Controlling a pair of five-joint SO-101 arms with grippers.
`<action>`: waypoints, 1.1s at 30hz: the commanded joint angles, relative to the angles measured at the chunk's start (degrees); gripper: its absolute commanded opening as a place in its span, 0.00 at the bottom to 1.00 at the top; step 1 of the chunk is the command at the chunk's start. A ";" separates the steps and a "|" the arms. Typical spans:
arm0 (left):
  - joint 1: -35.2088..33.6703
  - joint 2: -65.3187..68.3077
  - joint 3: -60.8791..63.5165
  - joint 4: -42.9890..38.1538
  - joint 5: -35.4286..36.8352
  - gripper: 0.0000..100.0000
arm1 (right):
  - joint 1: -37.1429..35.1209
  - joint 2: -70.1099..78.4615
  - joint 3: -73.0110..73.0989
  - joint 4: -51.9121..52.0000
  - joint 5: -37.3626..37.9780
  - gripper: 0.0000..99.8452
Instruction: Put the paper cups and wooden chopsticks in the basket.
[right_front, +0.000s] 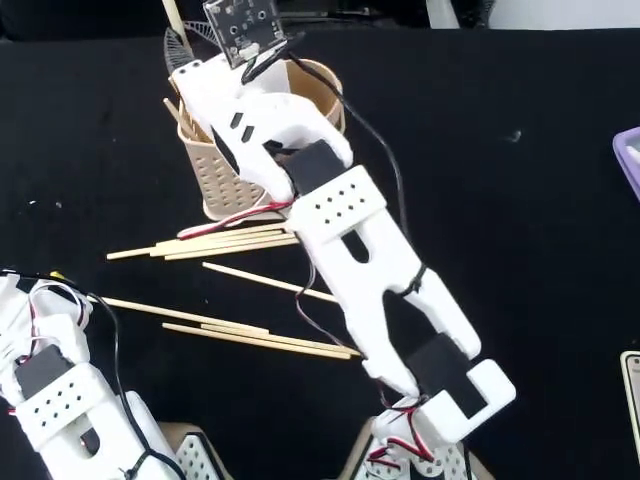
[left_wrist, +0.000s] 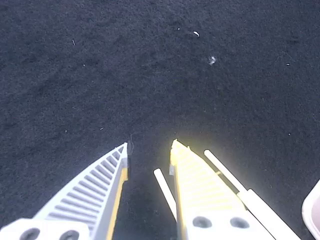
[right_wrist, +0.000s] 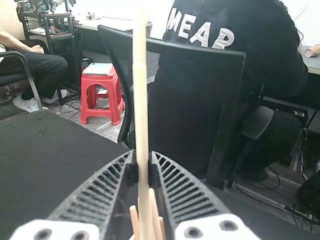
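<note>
Overhead, we are looking down on the right arm (right_front: 350, 230) stretching across the black table (right_front: 520, 250) to the beige basket (right_front: 215, 175). A paper cup (right_front: 328, 85) is showing its brown rim inside the basket, beside the arm. Loose chopsticks (right_front: 225, 242) are lying scattered on the table between the basket and the left arm (right_front: 60, 395), which is sitting at the near corner.

From the right wrist we are seeing what the high view is barely catching. The right gripper (right_wrist: 142, 160) is clenching its jaws on an upright chopstick (right_wrist: 141, 90), both dark ribbed jaws pressing against the wood. The stick is rising well above the tips, and more chopstick ends (right_wrist: 152, 220) are crowding just below it. A black chair (right_wrist: 200, 100) is standing behind.

From the left wrist we are seeing the left gripper (left_wrist: 149, 145) hanging over the table with its jaws parted and gripping nothing. Pale stick ends (left_wrist: 165, 186), apparently chopsticks, are lying on the table under it. One is lying in the gap beside the lit jaw and another on that jaw's outer side. We cannot tell whether that jaw is touching them.
</note>
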 joint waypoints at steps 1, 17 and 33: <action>-0.22 -0.97 -1.63 -0.79 0.35 0.15 | -1.93 -2.42 -0.22 4.92 -0.26 0.04; -0.31 -0.97 -1.63 -0.79 0.35 0.15 | -4.22 -22.73 0.04 48.00 6.77 0.12; -0.48 -0.97 -1.63 -1.05 0.35 0.15 | -10.64 -25.71 59.03 31.74 23.65 0.23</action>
